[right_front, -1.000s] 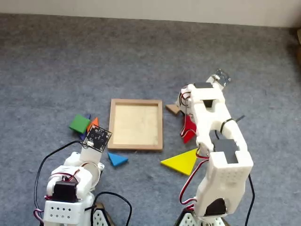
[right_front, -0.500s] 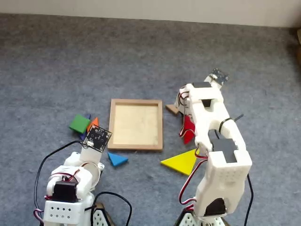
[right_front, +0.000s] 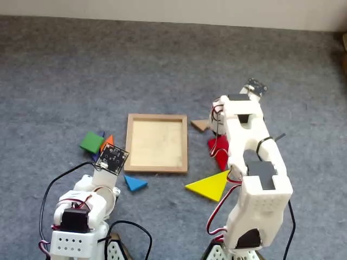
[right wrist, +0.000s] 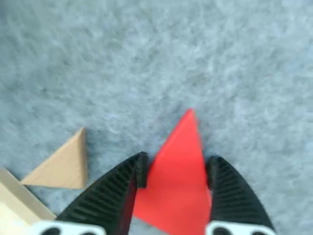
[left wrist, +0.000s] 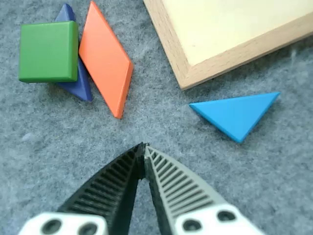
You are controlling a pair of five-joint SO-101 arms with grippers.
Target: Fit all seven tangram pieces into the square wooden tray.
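High view. Square wooden tray [right_front: 156, 116] flat on grey carpet [right_front: 81, 65], between the two arms. Under the right arm [right_front: 246, 135], red triangle [right_front: 218, 147], just off the tray's side. Tan triangle [right_front: 200, 125] just beyond, yellow triangle [right_front: 209, 185] back toward that arm's base. Ahead of the left arm [right_front: 87, 208], green square [right_front: 91, 142] and orange parallelogram [right_front: 107, 142] side by side.

Left wrist view. Left gripper [left wrist: 143, 147] pinched closed, tips meeting over the carpet. Beyond the tips, orange parallelogram against dark blue triangle [left wrist: 78, 85], green square lying on that triangle. Off the pale finger's side, light blue triangle [left wrist: 237, 113], apart from the tips, tray corner past it.

Right wrist view. Right gripper [right wrist: 177, 169] part-way apart, one finger against each edge of the red triangle, piece held between, its point out past the tips. Tan triangle off to one finger's side, not touching.
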